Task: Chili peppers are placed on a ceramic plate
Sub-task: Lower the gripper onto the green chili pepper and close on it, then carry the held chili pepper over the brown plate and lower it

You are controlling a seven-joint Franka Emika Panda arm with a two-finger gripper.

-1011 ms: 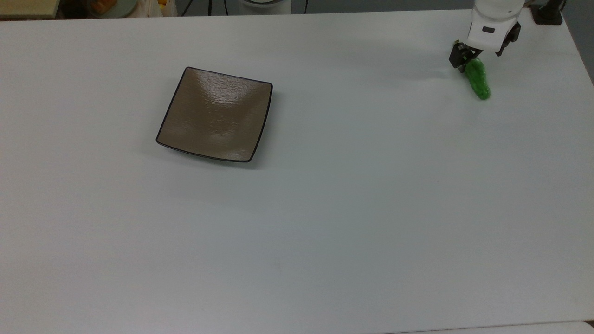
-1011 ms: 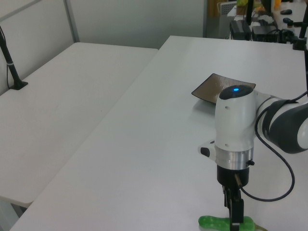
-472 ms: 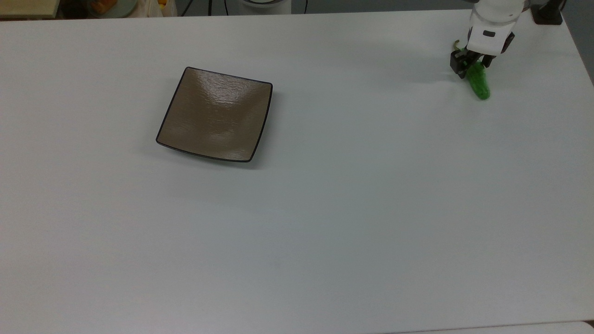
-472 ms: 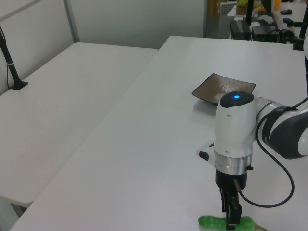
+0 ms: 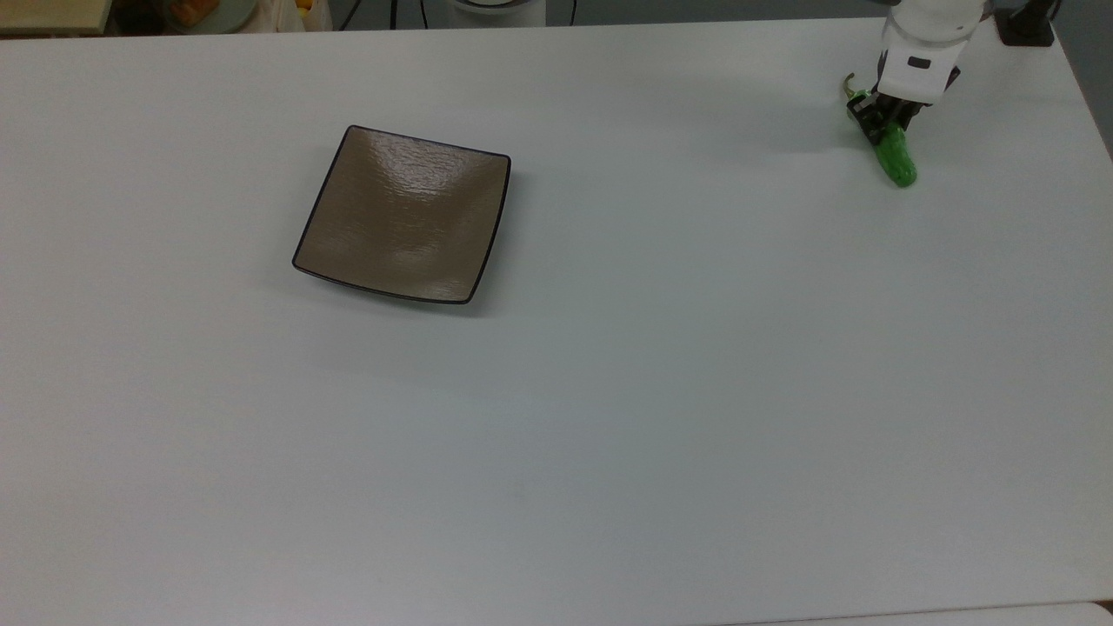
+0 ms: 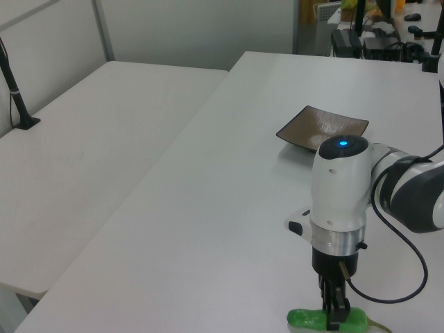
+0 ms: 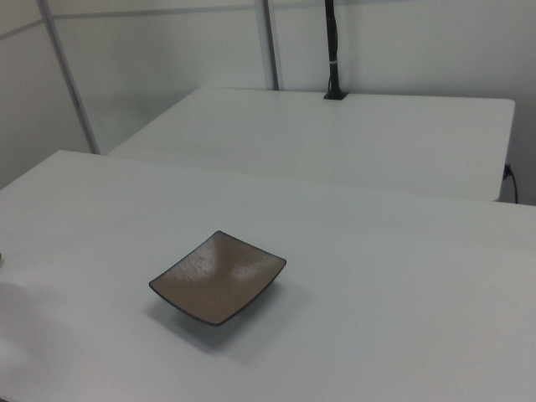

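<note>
The bright green chili pepper (image 5: 901,163) lies on the white table at the top view's far right, its brownish stem pointing away. My gripper (image 5: 885,122) stands straight down over the stem half, its black fingers pressed against the pepper's sides, shut on it. In the left view the gripper (image 6: 334,313) pinches the pepper (image 6: 305,319) at the bottom edge, and the pepper still rests on the table. The square brown ceramic plate (image 5: 400,213) sits bare, far off toward the top view's left; it also shows as the plate (image 6: 322,127) and the plate (image 7: 218,276).
The table's right edge (image 5: 1097,130) runs close to the pepper in the top view. A black post base (image 5: 1026,26) stands at that corner. A cable (image 6: 409,257) loops off the arm. A second white table (image 6: 83,159) stands alongside.
The fingers have drawn together from wide open onto the pepper, and the gripper has sunk a little lower over it. The pepper and the plate have stayed in place.
</note>
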